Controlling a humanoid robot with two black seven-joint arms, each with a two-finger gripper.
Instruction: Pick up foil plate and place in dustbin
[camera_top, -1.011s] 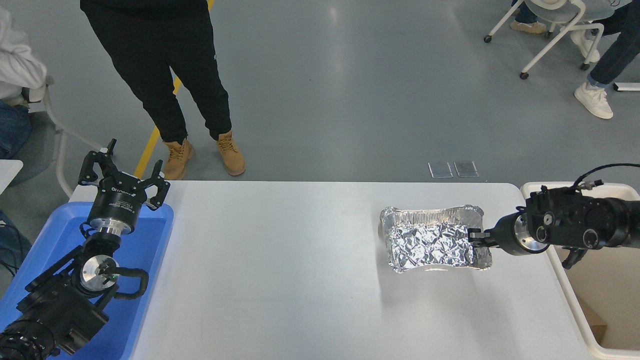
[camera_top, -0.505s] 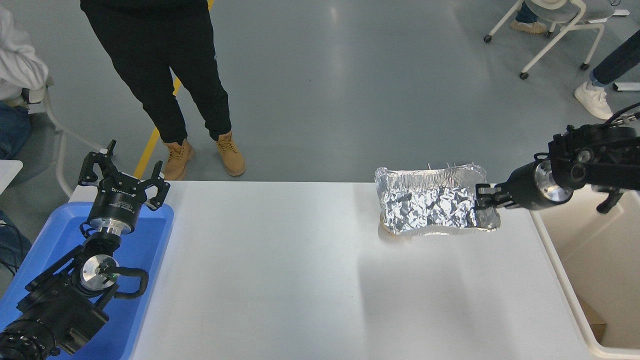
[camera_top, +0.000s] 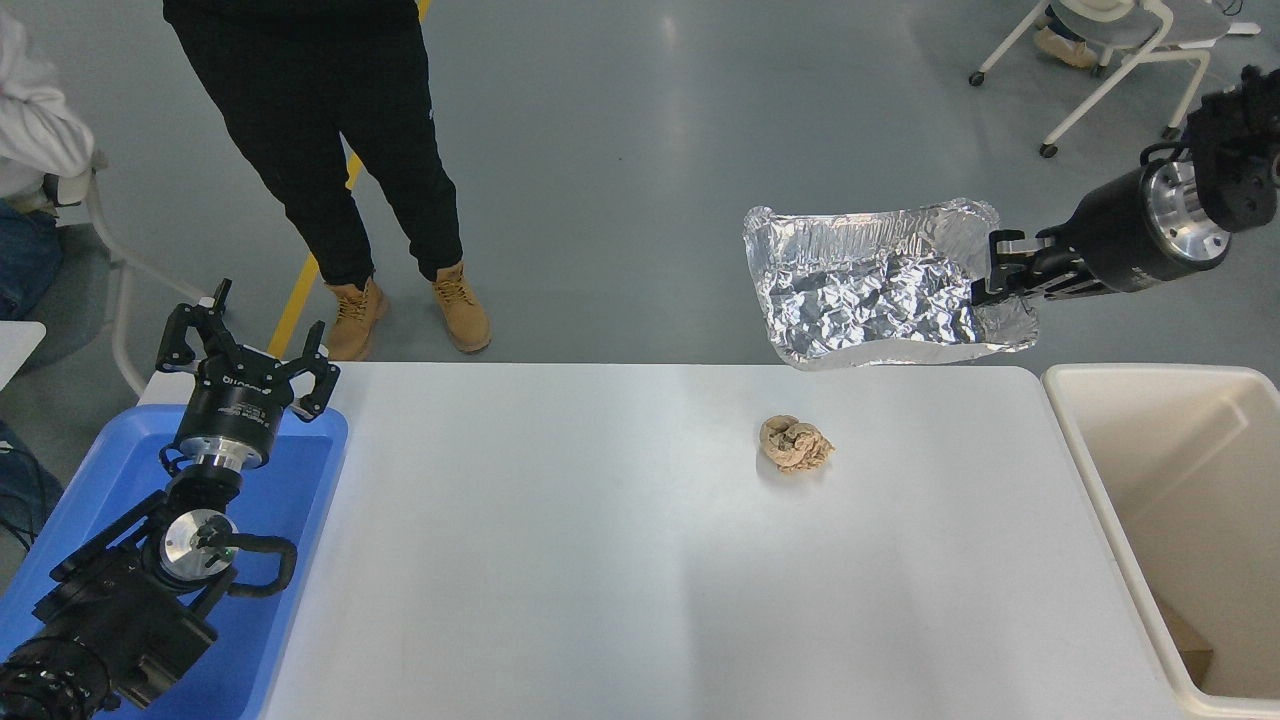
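The foil plate (camera_top: 870, 285), shiny crinkled silver with a raised rim, hangs high above the table's far right part. My right gripper (camera_top: 998, 278) is shut on its right rim, the arm reaching in from the upper right. The dustbin (camera_top: 1110, 470), a deep cream bin with a thick rim, stands off the table's right end, below and right of the plate. My left gripper (camera_top: 245, 340) is parked open over the blue tray at the lower left.
A crumpled brown paper ball (camera_top: 795, 444) lies on the white table (camera_top: 600, 560). The shallow blue tray (camera_top: 290, 480) sits at the left end. A person in black trousers (camera_top: 340, 150) stands beyond the far edge; chairs stand at the upper right.
The right arm has lifted the foil plate from the table, up and slightly right. The brown paper ball that lay under it now shows. The left arm has not moved.
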